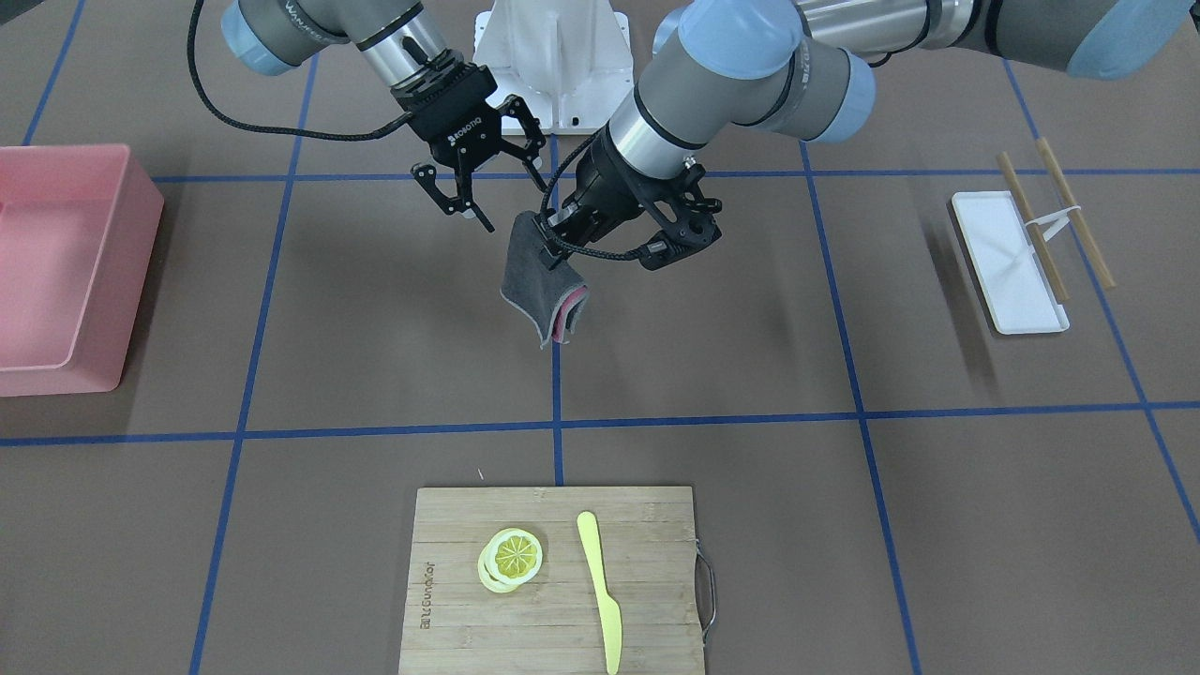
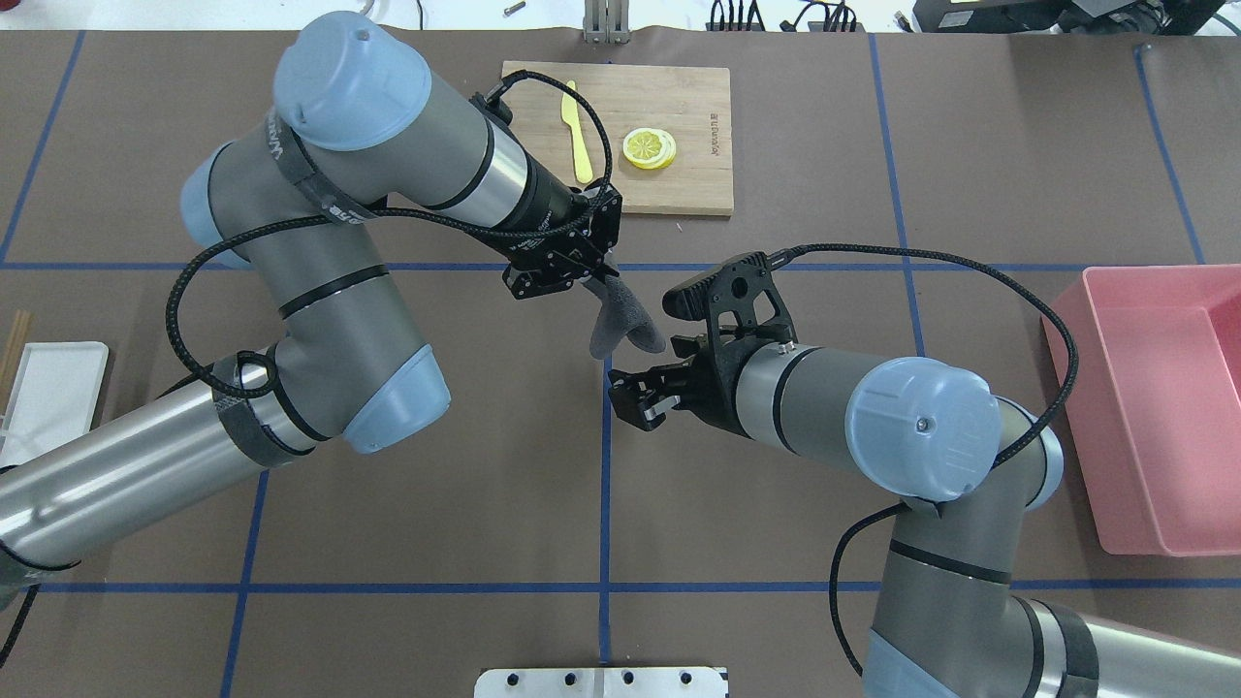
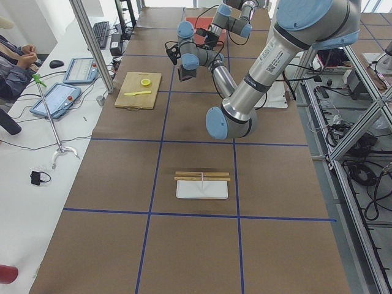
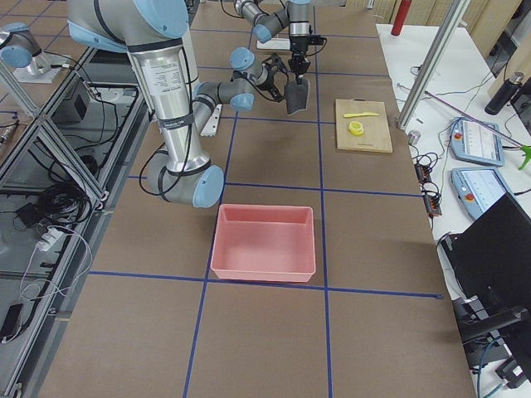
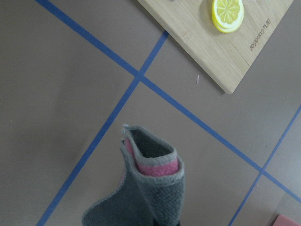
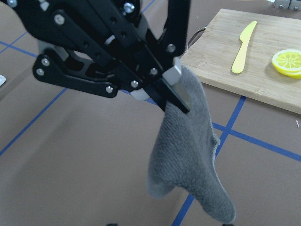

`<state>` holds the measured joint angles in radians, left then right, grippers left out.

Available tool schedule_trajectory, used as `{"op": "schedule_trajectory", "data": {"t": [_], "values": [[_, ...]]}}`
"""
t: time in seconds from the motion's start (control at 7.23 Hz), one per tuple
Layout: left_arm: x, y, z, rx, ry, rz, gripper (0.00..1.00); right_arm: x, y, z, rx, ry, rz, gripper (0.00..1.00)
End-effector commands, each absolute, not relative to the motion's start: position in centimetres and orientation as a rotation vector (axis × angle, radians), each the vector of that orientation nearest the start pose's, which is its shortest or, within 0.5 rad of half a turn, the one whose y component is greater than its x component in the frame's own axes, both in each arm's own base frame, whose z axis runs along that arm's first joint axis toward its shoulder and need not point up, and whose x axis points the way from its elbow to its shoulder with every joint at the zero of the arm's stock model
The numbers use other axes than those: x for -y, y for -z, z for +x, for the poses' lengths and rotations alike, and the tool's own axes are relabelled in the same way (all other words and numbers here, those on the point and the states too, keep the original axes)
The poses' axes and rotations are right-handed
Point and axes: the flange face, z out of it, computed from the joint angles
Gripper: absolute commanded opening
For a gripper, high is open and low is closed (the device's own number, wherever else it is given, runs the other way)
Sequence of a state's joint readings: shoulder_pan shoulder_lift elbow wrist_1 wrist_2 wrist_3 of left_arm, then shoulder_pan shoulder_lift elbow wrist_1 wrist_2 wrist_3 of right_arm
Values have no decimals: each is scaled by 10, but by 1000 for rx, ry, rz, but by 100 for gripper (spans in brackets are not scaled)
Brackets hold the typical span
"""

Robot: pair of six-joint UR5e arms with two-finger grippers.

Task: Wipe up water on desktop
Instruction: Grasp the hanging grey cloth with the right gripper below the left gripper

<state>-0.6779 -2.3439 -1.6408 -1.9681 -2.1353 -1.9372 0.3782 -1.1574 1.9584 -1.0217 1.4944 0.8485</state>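
Our left gripper (image 1: 544,230) was clamped on the top edge of the grey cloth (image 1: 542,291), which hung folded and clear of the desktop (image 1: 375,309), above the middle tape line. Our right gripper (image 2: 628,399) hovered just beside it, jaws apart and empty. We could see no water on the brown surface. To wipe well, we judged the cloth should be lowered until it lay flat, then dragged with light, even pressure.

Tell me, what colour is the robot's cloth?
The cloth is grey with a pink inner layer, clearest in the left wrist view.
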Motion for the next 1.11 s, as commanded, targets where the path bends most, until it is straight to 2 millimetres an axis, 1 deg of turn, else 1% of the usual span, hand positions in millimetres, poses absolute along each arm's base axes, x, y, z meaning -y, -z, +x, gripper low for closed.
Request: {"op": "schedule_trajectory", "data": {"t": [0.0, 0.14, 0.42, 0.55, 0.69, 0.83, 0.97], "values": [[473, -100, 471, -1290, 539, -311, 0, 337, -194, -476, 1094, 212, 794, 76], [469, -101, 474, -1287, 536, -316, 0, 334, -194, -479, 1087, 205, 805, 69], [461, -98, 479, -1288, 545, -342, 0, 334, -193, -479, 1088, 201, 808, 66], [461, -98, 480, -1287, 545, -344, 0, 334, -193, -479, 1088, 201, 808, 60], [461, -98, 480, -1287, 545, -344, 0, 334, -194, -480, 1087, 201, 805, 51], [458, -98, 482, -1286, 543, -348, 0, 333, -194, -480, 1090, 202, 806, 31], [457, -98, 483, -1286, 539, -349, 0, 333, -193, -480, 1092, 201, 806, 7]]}}
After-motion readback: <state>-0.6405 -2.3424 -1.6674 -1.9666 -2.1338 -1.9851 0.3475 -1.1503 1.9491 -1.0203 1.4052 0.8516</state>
